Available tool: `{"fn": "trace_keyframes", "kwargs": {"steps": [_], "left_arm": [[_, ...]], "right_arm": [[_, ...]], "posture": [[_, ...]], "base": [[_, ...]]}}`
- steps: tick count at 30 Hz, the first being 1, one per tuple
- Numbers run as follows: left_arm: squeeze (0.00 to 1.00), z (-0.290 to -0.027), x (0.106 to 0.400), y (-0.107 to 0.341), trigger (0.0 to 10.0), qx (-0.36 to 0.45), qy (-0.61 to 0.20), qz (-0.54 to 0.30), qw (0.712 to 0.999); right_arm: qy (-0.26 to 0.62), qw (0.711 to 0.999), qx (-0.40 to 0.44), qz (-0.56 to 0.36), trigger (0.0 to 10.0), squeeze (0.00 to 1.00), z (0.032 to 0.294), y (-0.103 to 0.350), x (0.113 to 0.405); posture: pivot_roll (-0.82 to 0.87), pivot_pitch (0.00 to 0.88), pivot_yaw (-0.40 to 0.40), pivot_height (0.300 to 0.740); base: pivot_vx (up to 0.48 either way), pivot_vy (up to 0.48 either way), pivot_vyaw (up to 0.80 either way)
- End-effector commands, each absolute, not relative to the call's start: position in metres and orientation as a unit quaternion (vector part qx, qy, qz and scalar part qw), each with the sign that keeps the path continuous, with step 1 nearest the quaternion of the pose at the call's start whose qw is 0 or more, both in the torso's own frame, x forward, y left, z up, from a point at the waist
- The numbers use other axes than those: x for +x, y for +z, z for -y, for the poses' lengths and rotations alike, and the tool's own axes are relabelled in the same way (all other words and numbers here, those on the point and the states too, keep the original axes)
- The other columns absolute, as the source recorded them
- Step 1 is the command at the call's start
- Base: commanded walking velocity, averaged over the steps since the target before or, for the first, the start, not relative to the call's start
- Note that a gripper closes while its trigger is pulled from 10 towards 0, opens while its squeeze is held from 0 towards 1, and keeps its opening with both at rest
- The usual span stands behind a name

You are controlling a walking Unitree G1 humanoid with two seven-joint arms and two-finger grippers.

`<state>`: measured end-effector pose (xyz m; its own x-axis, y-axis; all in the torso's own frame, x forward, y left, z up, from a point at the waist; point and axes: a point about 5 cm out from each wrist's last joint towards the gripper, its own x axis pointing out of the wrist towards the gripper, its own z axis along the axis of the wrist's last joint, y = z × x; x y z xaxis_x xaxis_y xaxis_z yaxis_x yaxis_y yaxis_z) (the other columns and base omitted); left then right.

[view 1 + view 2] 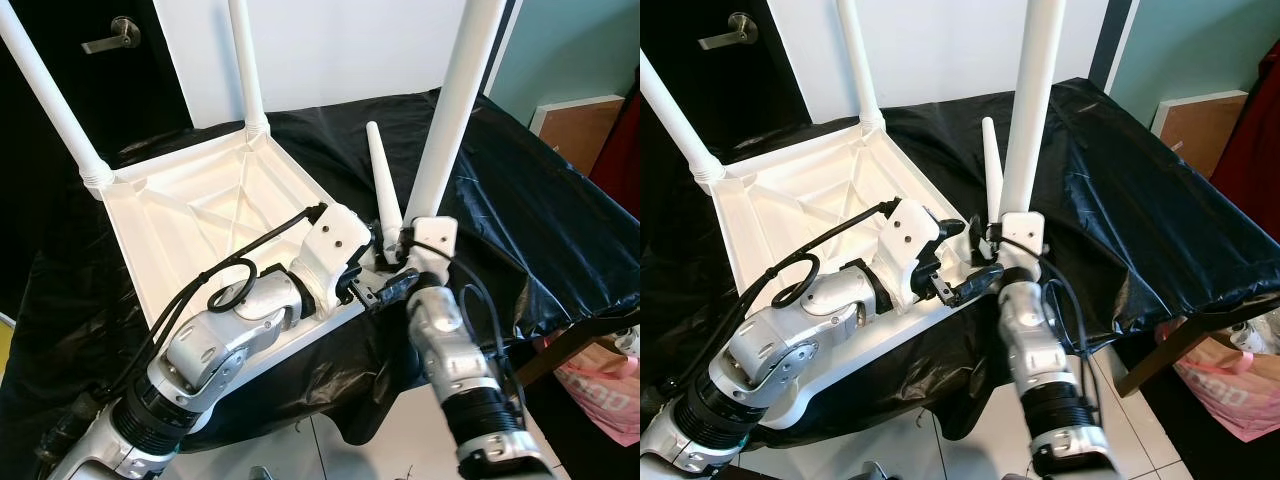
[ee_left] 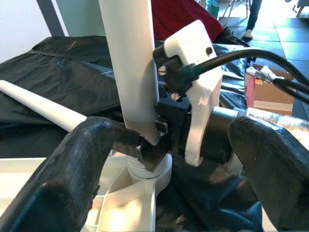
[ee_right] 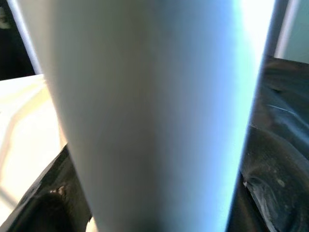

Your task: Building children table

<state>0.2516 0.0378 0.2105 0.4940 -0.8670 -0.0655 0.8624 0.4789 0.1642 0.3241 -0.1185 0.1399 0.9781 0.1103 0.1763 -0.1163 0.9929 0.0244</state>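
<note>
A white children's table (image 1: 200, 215) lies upside down on a black-draped surface. Two legs stand in its far corners: one at the left (image 1: 50, 95), one at the back (image 1: 248, 70). A third leg (image 1: 455, 110) stands upright at the near right corner socket (image 2: 149, 166), and my right gripper (image 1: 402, 256) is shut on its base. My left gripper (image 1: 965, 258) is open at that same corner, its fingers (image 2: 72, 179) spread wide to either side of the socket. A loose leg (image 1: 382, 180) lies on the cloth just behind.
The black cloth (image 1: 520, 210) drops off at the right edge. A pink bag (image 1: 600, 385) and a brown board (image 1: 580, 130) are to the right. A dark door with a lever handle (image 1: 112, 38) is behind. A person's legs (image 2: 253, 14) stand far off.
</note>
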Motion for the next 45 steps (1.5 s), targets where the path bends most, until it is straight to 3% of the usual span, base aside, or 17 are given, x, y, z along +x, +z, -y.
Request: {"fn": "trace_keyframes", "kwargs": {"steps": [1,2,3,8,20,21,22,23,24,36,38,45], "left_arm": [[0.00,-0.034,0.246,0.210,10.0,0.097,-0.573,0.009,0.814],[0.00,-0.034,0.246,0.210,10.0,0.097,-0.573,0.009,0.814],[0.00,-0.034,0.247,0.211,10.0,0.097,-0.572,0.010,0.815],[0.00,-0.033,0.248,0.211,10.0,0.097,-0.572,0.011,0.814],[0.00,-0.032,0.247,0.207,10.0,0.102,-0.582,0.003,0.807],[0.00,-0.032,0.247,0.206,10.0,0.104,-0.584,0.002,0.805],[0.00,-0.031,0.247,0.205,10.0,0.104,-0.588,0.000,0.802],[0.00,-0.031,0.247,0.205,10.0,0.104,-0.588,0.000,0.802],[0.00,-0.030,0.247,0.205,10.0,0.106,-0.592,-0.001,0.799],[0.00,-0.031,0.246,0.205,10.0,0.110,-0.596,-0.003,0.795],[0.00,-0.030,0.245,0.204,10.0,0.105,-0.595,-0.003,0.797],[0.00,-0.030,0.245,0.204,10.0,0.103,-0.592,-0.003,0.799]], "right_arm": [[0.074,0.993,0.022,0.086,10.0,1.00,0.117,0.139,0.324],[0.074,0.993,0.022,0.086,10.0,1.00,0.117,0.139,0.324],[0.114,0.989,-0.002,0.091,10.0,0.00,0.125,0.139,0.325],[0.211,0.975,-0.023,0.070,10.0,0.00,0.135,0.134,0.326],[0.286,0.954,-0.085,0.029,10.0,0.00,0.152,0.125,0.336],[0.290,0.953,-0.089,0.024,9.0,0.00,0.153,0.124,0.337],[0.299,0.949,-0.097,0.018,4.5,0.00,0.156,0.123,0.339],[0.299,0.949,-0.097,0.018,4.5,0.00,0.156,0.123,0.339],[0.302,0.948,-0.098,0.013,0.0,0.00,0.157,0.122,0.341],[0.314,0.941,-0.123,-0.014,0.0,0.00,0.163,0.107,0.337],[0.305,0.945,-0.114,-0.023,10.0,0.00,0.166,0.102,0.336],[0.278,0.955,-0.096,-0.027,10.0,0.00,0.168,0.098,0.335]], "posture": [[-0.08,0.000,0.009,0.740],[-0.08,0.000,0.009,0.740],[-0.08,0.000,0.012,0.740],[-0.08,0.001,0.014,0.740],[-0.09,0.000,0.024,0.740],[-0.10,0.000,0.030,0.740],[-0.10,0.000,0.035,0.740],[-0.10,0.000,0.035,0.740],[-0.10,0.000,0.038,0.740],[-0.09,0.000,0.045,0.740],[-0.10,0.000,0.038,0.740],[-0.10,0.000,0.031,0.740]], "base": [[0.000,0.000,0.00],[0.000,0.000,0.00],[0.000,0.000,0.00],[0.000,0.000,0.00],[0.000,0.000,0.00],[0.000,0.000,0.00],[0.000,0.000,0.00],[0.000,0.000,0.00],[0.000,0.000,0.00],[0.000,0.000,0.00],[0.000,0.000,0.00],[0.000,0.000,0.00]]}}
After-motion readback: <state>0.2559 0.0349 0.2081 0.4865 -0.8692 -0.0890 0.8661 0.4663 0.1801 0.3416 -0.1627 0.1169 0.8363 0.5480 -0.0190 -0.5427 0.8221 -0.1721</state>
